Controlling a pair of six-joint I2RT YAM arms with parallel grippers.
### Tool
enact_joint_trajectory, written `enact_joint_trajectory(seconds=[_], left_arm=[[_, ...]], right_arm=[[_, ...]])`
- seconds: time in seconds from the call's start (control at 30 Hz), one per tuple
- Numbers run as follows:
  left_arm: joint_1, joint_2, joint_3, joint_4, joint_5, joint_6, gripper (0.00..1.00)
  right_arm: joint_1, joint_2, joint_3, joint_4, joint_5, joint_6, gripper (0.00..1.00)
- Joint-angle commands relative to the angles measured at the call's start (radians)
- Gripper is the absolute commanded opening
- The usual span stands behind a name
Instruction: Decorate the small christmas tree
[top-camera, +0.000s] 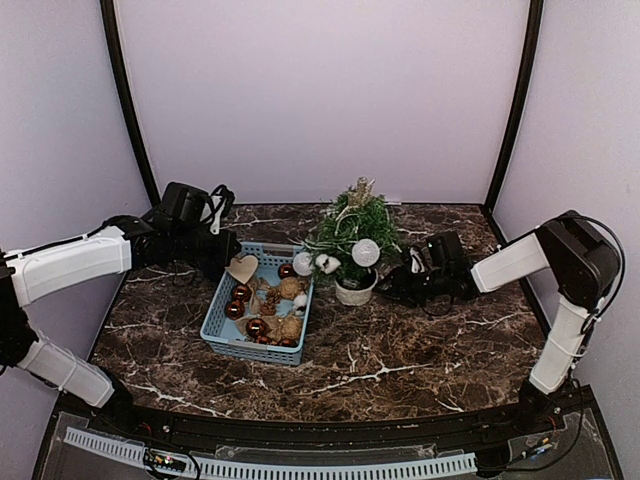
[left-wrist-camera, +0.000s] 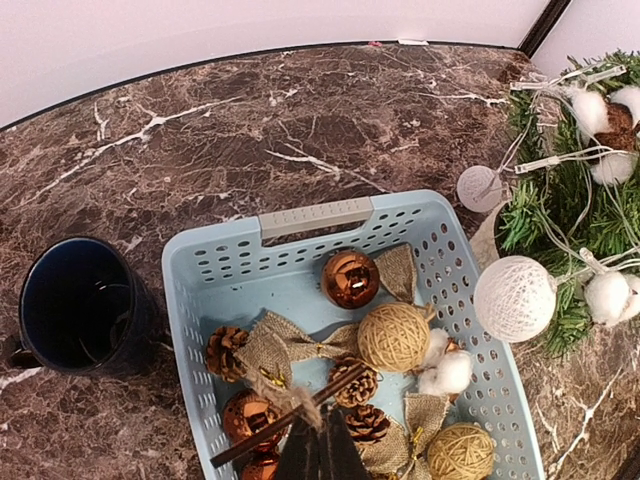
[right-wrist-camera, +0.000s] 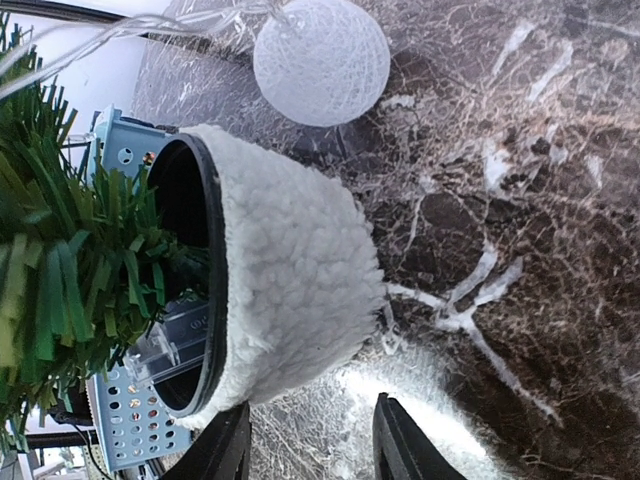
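Though left claw (left-wrist-camera: 318, 428) shut above basket (left-wrist-camera: 315, 217), right claw (right-wrist-camera: 312, 410) part-open, empty, beside tree pot (right-wrist-camera: 290, 280).

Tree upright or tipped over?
Upright: the small christmas tree rises straight from its white pot, which sits on the table beside the blue basket.

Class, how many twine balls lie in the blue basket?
2: one twine ball in the blue basket's middle, another in its near right corner. More may lie hidden.

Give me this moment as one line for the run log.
left pincer: shut, over blue basket | right pincer: open, empty, beside white pot | small christmas tree: upright, white ball hanging
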Motion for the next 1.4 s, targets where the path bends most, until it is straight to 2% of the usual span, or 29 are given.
enact_joint_trajectory(seconds=[0.0,0.5,0.77,1.0,1.2,1.3,1.37], left_arm=[[0.005,-0.046,-0.016,-0.011,-0.011,0.018,0.0],[0.005,-0.118,-0.018,-0.019,0.013,0.033,0.0],[-0.006,-0.195,-0.031,-0.004,0.249,0.124,0.0],[-0.074,-0.222,0.026,-0.08,0.318,0.136,0.0],[-0.224,-0.223,0.1,-0.144,0.29,0.099,0.0],[-0.294,-0.202,0.133,-0.163,0.283,0.067,0.0],[-0.351,-0.173,0.165,-0.171,0.275,0.05,0.0]], right_arm=[[0.029,-0.022,-0.019,0.072,0.011,0.027,0.44],[0.08,-0.056,-0.103,0.179,0.058,0.116,0.45],[0.075,-0.227,-0.22,0.114,0.181,0.136,0.58],[0.045,-0.469,-0.349,-0.019,0.305,0.162,0.59],[0.004,-0.828,-0.385,-0.275,0.409,0.143,0.63],[-0.002,-0.975,-0.362,-0.376,0.394,0.076,0.65],[-0.001,-1.038,-0.332,-0.409,0.327,0.008,0.64]])
